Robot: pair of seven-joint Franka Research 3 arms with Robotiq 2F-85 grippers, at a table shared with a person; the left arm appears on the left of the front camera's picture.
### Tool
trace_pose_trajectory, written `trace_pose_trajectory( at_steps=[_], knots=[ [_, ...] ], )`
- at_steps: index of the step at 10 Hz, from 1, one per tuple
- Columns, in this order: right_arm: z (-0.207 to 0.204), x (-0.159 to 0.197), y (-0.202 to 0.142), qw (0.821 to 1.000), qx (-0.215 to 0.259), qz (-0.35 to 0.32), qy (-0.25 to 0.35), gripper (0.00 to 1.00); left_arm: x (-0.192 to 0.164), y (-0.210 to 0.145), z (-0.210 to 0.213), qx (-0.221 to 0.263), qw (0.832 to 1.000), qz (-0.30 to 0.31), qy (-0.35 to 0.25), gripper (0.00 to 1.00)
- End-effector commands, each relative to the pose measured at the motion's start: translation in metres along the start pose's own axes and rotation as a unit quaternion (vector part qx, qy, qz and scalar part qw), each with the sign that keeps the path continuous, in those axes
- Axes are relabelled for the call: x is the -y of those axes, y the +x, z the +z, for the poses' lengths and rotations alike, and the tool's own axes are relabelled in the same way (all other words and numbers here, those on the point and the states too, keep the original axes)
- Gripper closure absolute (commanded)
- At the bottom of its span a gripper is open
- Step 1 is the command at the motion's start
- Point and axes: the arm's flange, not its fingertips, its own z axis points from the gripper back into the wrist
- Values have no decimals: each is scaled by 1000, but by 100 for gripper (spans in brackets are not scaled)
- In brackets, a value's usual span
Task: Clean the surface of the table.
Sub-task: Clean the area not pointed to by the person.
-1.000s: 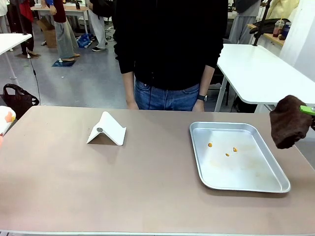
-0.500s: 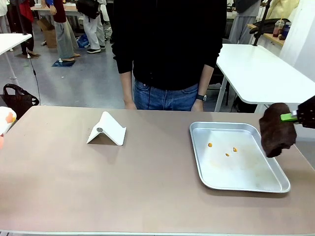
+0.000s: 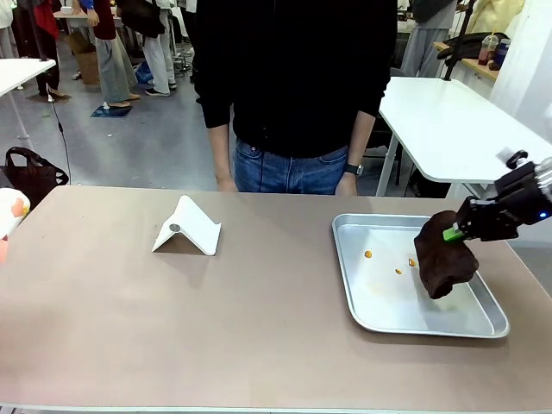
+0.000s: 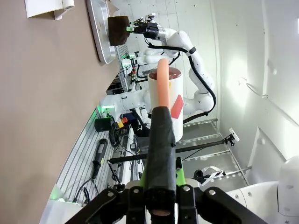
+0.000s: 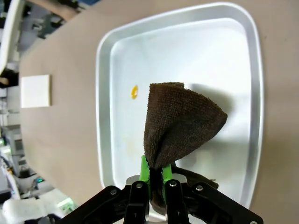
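matt table [image 3: 259, 328], shiny metal tray [image 3: 339, 259], rough brown cloth [image 3: 444, 263], smooth white stand [image 3: 194, 228].

The worktop [image 3: 259, 336] is a wide, matte slab, brownish-beige, with a pale strip along its near edge. Two things rest directly on it. A shallow silver tray [image 3: 384, 302] lies flat towards the right end, a rounded rectangle with a raised rim, its long sides running from the near edge towards the far one. Well to the left of the tray stands a white folded stand [image 3: 188, 228], tent-shaped, level with the tray's far end, with a small grey dot on its sloping face.
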Motion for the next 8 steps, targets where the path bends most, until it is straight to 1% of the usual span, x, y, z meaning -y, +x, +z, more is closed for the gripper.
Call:
trace_pose_trajectory(
  at_steps=[1,2,8],
  knots=[
    [-18,0,15,999,-3,-16,-35,89,11,0,3,4,1000,1,-5,78],
    [-34,2,21,999,-9,-23,-37,89,11,0,3,4,1000,1,-5,78],
    [-101,-2,38,997,-31,-40,52,89,11,0,3,4,1000,1,-5,78]
  ],
)
